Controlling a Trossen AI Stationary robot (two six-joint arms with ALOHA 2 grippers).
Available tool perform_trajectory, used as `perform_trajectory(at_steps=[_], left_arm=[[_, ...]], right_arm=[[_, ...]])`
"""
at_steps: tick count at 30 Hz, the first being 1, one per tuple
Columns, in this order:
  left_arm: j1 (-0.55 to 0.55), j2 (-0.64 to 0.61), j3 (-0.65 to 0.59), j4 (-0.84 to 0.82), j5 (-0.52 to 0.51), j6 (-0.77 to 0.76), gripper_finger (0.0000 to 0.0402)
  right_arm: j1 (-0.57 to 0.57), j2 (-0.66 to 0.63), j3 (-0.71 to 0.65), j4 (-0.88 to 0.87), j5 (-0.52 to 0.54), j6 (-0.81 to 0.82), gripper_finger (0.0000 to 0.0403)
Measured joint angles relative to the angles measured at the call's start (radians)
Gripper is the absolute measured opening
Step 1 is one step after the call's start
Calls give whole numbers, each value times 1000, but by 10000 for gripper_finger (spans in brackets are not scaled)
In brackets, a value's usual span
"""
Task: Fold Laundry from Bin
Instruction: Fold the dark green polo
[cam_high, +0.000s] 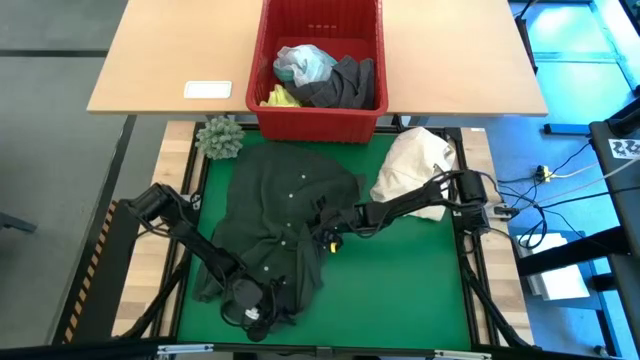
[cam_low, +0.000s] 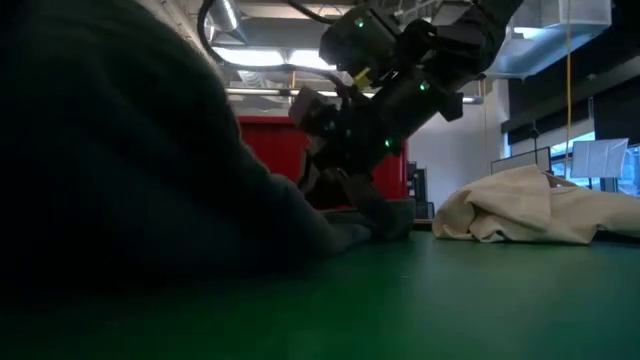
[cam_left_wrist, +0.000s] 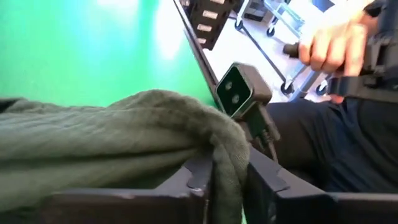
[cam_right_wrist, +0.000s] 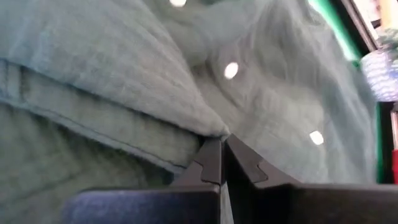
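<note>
A dark green button shirt (cam_high: 280, 220) lies spread and rumpled on the green mat (cam_high: 400, 290). My left gripper (cam_high: 255, 305) is at the shirt's near edge and is shut on a fold of it (cam_left_wrist: 227, 180). My right gripper (cam_high: 325, 238) reaches in from the right to the shirt's right edge, its fingers shut (cam_right_wrist: 224, 149). The red bin (cam_high: 318, 125) stands beyond the mat's far edge with turquoise, yellow and grey laundry (cam_high: 320, 75) inside. My left gripper has a thick rolled fold of the shirt's near edge (cam_left_wrist: 224, 143) between its two fingers. The cloth drapes over and down through the gap, and the rest trails off slack onto the mat. My right gripper's shut fingertips (cam_right_wrist: 214, 155) touch the corner of a folded-over layer of the shirt (cam_right_wrist: 208, 127), slanting down from the table's right. Whether any cloth is caught between them I cannot tell.
A cream-white cloth bundle (cam_high: 415, 170) lies on the mat's far right. A green spiky ball (cam_high: 220, 137) sits at the mat's far left corner. A white card (cam_high: 208, 90) lies on the wooden table. A person's hand (cam_left_wrist: 329, 43) shows beyond the near edge.
</note>
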Motion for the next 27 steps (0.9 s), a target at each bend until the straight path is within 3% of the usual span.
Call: perform_trajectory(at_steps=[10,15,22,27], left_arm=[[-16,-71,0,-27,24,33,129],[-30,-116,1,-86,33,50,132],[-37,-128,1,-270,84,-68,130],[-37,-128,1,-261,81,-64,129]], right_arm=[[0,0,0,32,9,0,2],[0,0,0,37,11,0,2],[0,0,0,27,37,0,3],[0,0,0,26,38,0,3]])
